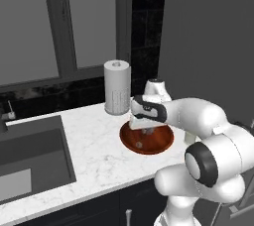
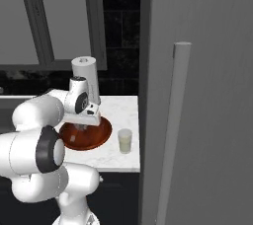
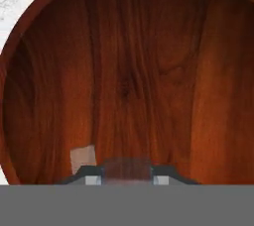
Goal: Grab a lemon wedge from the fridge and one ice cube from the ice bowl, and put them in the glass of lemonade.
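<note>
The ice bowl (image 3: pixel 129 71), glossy reddish-brown wood, stands on the marble counter (image 1: pixel 89 145). My gripper (image 3: pixel 127 176) reaches down into the bowl (image 1: pixel 149 143) and is shut on a pale ice cube (image 3: pixel 128 166) held between the fingertips. A second ice cube (image 3: pixel 83 158) lies loose on the bowl floor beside it, and it is also seen in the left base view (image 1: pixel 139 144). The glass of lemonade (image 2: pixel 125 140) stands just right of the bowl (image 2: pixel 94 137), apart from my gripper (image 2: pixel 81 128). The fridge (image 2: pixel 207 71) is shut. The lemon wedge is out of view.
A white paper-towel roll (image 1: pixel 117 87) stands right behind the bowl. A sink basin (image 1: pixel 30 155) lies to the left in the counter. The fridge's long bar handle (image 2: pixel 173 120) rises close on the right, and the counter edge runs just in front of the bowl.
</note>
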You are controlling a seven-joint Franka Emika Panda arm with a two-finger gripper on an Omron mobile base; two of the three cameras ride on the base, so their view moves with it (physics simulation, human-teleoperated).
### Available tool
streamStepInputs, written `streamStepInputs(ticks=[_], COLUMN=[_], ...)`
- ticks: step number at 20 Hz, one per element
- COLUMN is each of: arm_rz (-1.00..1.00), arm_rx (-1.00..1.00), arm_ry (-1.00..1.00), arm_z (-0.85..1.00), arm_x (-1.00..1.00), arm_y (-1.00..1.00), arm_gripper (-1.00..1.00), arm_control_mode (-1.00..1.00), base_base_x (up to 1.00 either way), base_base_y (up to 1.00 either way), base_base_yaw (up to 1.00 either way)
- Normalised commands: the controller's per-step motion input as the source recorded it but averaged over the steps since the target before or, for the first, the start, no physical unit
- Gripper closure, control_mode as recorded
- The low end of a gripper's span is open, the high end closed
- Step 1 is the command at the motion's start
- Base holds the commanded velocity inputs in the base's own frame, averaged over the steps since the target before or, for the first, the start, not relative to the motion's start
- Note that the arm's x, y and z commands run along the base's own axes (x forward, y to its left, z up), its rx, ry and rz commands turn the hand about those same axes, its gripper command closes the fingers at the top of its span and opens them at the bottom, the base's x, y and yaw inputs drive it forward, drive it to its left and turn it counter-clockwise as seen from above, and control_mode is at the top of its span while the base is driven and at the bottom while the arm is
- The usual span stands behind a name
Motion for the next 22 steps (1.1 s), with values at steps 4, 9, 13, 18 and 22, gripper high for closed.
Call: streamStepInputs(ticks=[4,9,13,18,22], arm_rz=[-0.12,-0.37,-0.42,-0.30,-0.28], arm_rx=[0.00,0.00,0.00,-0.01,-0.08], arm_ry=[-0.03,0.00,0.01,0.09,0.00], arm_z=[0.76,0.30,0.84,0.46,-0.04], arm_x=[-0.69,-0.27,-0.04,0.00,0.00], arm_y=[-0.32,-0.52,-0.36,-0.39,-0.46], arm_gripper=[1.00,1.00,1.00,1.00,1.00], arm_control_mode=[-1.00,-1.00,-1.00,-1.00,-1.00], base_base_x=[0.00,0.00,0.00,0.00,0.00], base_base_y=[0.00,0.00,0.00,0.00,0.00], base_base_yaw=[0.00,0.00,0.00,0.00,0.00])
